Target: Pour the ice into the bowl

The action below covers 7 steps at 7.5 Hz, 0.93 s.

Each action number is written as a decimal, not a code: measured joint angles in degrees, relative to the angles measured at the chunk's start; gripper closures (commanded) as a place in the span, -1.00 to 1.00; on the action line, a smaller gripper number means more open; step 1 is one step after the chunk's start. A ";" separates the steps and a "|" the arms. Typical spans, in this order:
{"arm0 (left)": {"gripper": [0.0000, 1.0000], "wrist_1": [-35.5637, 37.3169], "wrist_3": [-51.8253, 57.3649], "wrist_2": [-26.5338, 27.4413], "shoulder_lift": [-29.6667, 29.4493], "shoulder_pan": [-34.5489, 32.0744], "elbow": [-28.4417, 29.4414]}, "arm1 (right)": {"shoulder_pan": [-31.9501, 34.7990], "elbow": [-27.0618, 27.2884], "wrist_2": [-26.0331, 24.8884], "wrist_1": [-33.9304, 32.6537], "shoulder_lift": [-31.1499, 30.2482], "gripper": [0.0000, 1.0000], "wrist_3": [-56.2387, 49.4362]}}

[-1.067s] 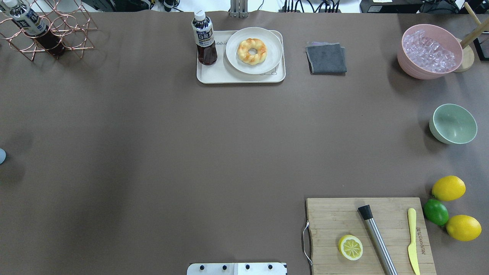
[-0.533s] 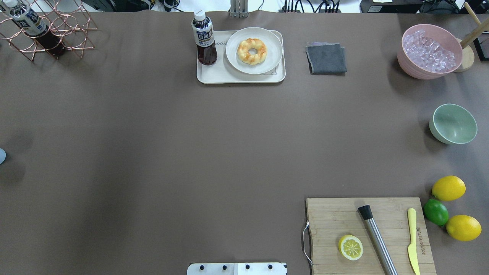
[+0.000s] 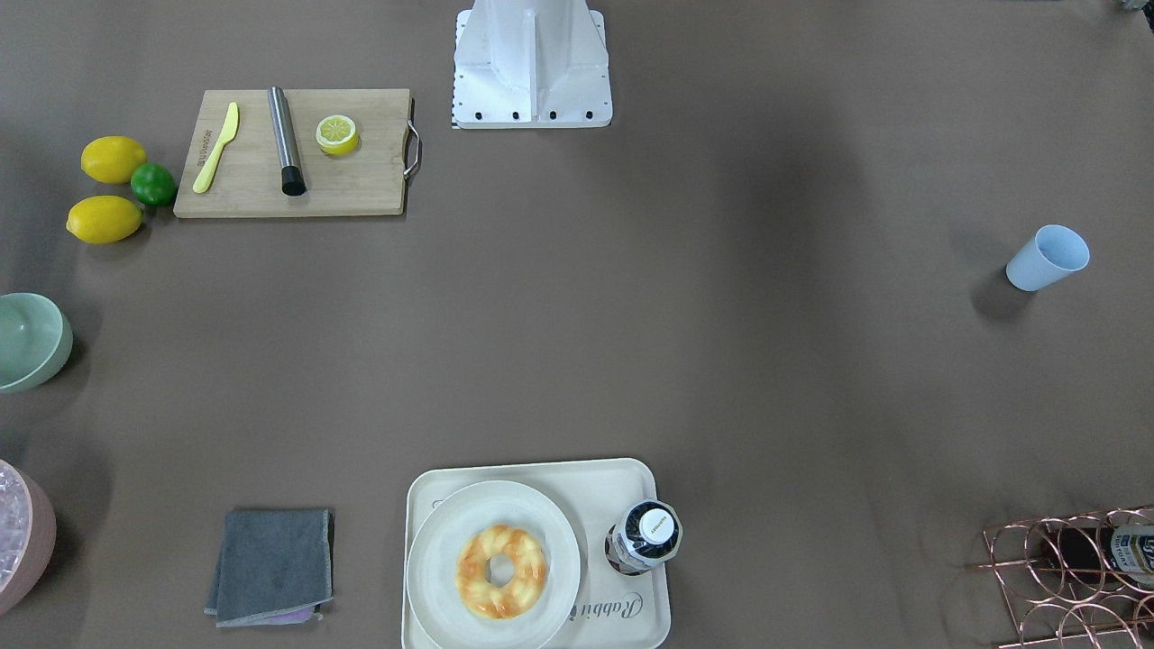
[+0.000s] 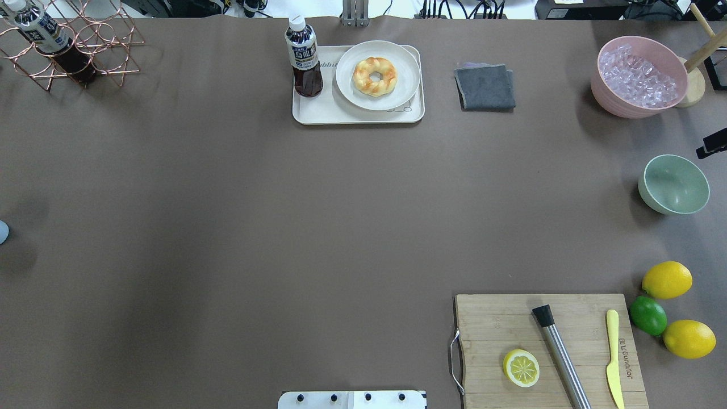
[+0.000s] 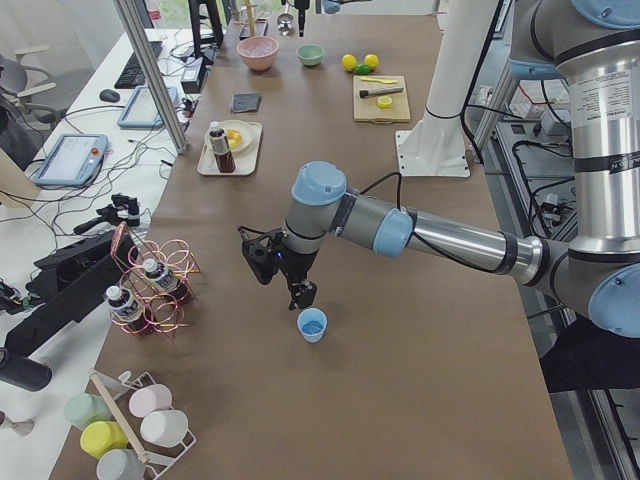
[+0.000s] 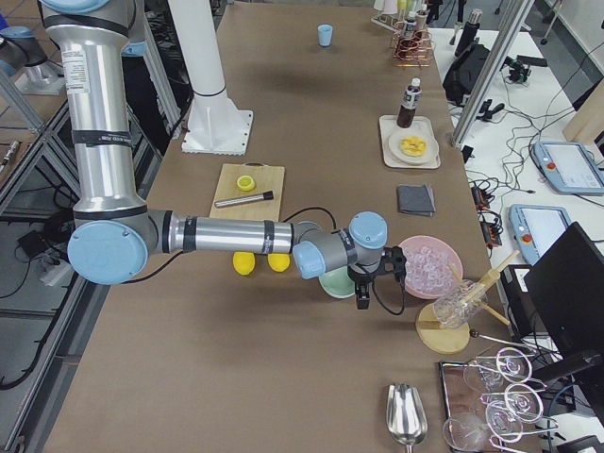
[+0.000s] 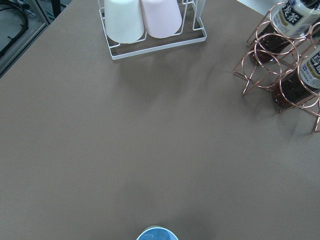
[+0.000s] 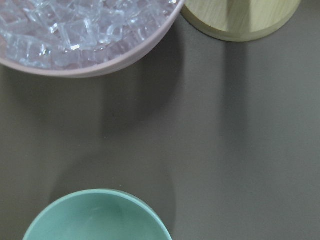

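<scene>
The mint-green bowl (image 4: 673,184) stands empty near the table's right edge; it also shows in the right wrist view (image 8: 95,220) and the front view (image 3: 27,342). Clear ice cubes (image 4: 639,76) fill the pink tub (image 8: 100,67) just beyond it. My right gripper (image 6: 376,283) hovers between tub and bowl; only a black tip (image 4: 714,143) shows overhead, and the gripper is open. My left gripper (image 5: 290,285) hangs well above the light blue cup (image 5: 312,324) at the far left; it is open. I cannot tell what the cup holds.
A wooden stand base (image 8: 240,17) sits right of the tub. A cutting board (image 4: 545,341) holds a half lemon, a steel muddler and a yellow knife; lemons and a lime (image 4: 648,315) lie beside it. At the back are the doughnut tray (image 4: 306,113), a grey cloth (image 4: 484,86) and a copper bottle rack (image 4: 68,51).
A black part of my right gripper has come into the overhead view at the right edge, just above the bowl. Nothing on the table has moved.
</scene>
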 measured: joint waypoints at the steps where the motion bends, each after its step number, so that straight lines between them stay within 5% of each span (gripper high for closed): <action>1: -0.93 -1.26 -5.95 3.86 -0.23 4.02 -0.06 | -1.48 -1.54 -0.33 2.31 0.20 -0.92 0.04; 5: -0.86 -1.87 -27.88 17.56 -2.00 17.19 -0.81 | -3.64 -3.21 -1.48 4.32 0.38 -0.88 -0.02; 6: -0.85 -0.49 -32.03 21.53 -2.23 19.91 -0.89 | -4.12 -3.42 -1.53 4.46 0.39 -0.69 -0.02; 7: -0.86 1.98 -35.49 25.01 -2.62 22.20 -1.28 | -4.64 -3.95 -1.62 5.25 0.37 -0.26 0.02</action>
